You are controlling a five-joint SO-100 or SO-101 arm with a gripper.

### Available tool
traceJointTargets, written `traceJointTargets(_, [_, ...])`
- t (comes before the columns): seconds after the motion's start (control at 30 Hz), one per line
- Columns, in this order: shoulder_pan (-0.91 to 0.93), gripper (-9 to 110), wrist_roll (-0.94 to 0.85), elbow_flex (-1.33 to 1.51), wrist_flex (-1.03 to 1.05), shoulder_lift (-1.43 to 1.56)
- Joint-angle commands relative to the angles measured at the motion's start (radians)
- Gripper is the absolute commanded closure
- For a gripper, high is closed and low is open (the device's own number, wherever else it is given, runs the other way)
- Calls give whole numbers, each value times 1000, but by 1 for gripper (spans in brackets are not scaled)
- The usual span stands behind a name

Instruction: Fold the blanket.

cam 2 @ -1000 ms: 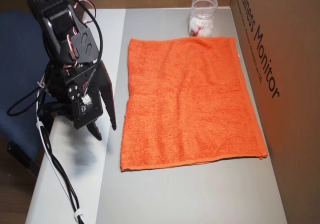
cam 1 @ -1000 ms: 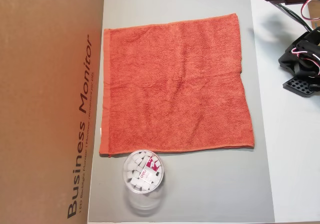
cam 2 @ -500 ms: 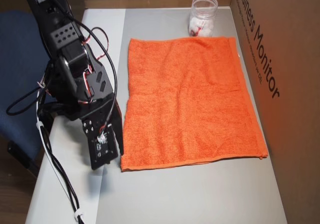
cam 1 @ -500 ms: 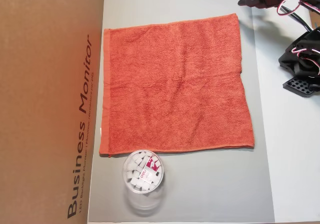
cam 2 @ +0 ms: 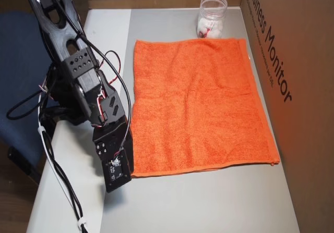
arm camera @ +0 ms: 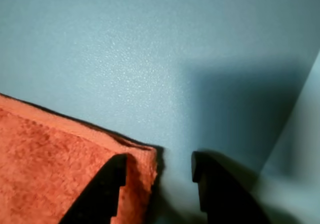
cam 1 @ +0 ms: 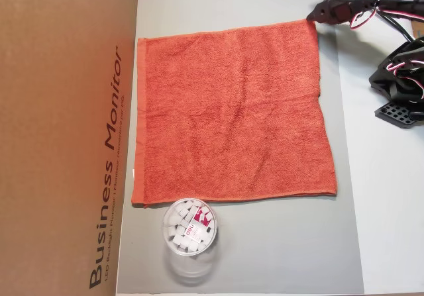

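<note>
The blanket (cam 1: 232, 110) is an orange-red towel lying spread flat on a grey mat (cam 1: 265, 249). My gripper (cam 1: 311, 16) sits at the blanket's top right corner in an overhead view. In another overhead view the arm (cam 2: 78, 82) reaches down over the near left corner of the blanket (cam 2: 198, 102), and its head hides the fingertips. In the wrist view the gripper (arm camera: 159, 159) is open. One dark finger (arm camera: 107, 184) stands over the blanket's corner (arm camera: 50, 164); the other finger (arm camera: 210, 184) is over bare mat. Nothing is held.
A clear round tub (cam 1: 189, 226) of small white pieces stands just off one blanket edge, seen too in another overhead view as the tub (cam 2: 213, 16). A tall cardboard box (cam 1: 66, 137) walls the far side. The arm's base (cam 1: 401, 77) and a blue chair (cam 2: 21, 61) flank the mat.
The arm has stretched out and lowered from its folded pose beside the mat. The gripper has travelled to the blanket's corner. The blanket and tub have not moved.
</note>
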Motion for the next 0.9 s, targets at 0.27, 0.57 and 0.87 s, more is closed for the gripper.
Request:
traceJointTargets(0.27, [-101,88,6,71,-78,6])
traceJointTargets(0.57, [-141,88,6,72,-78,-8])
traceJointTargets(0.87, [-150,89,2,75,-67,-8])
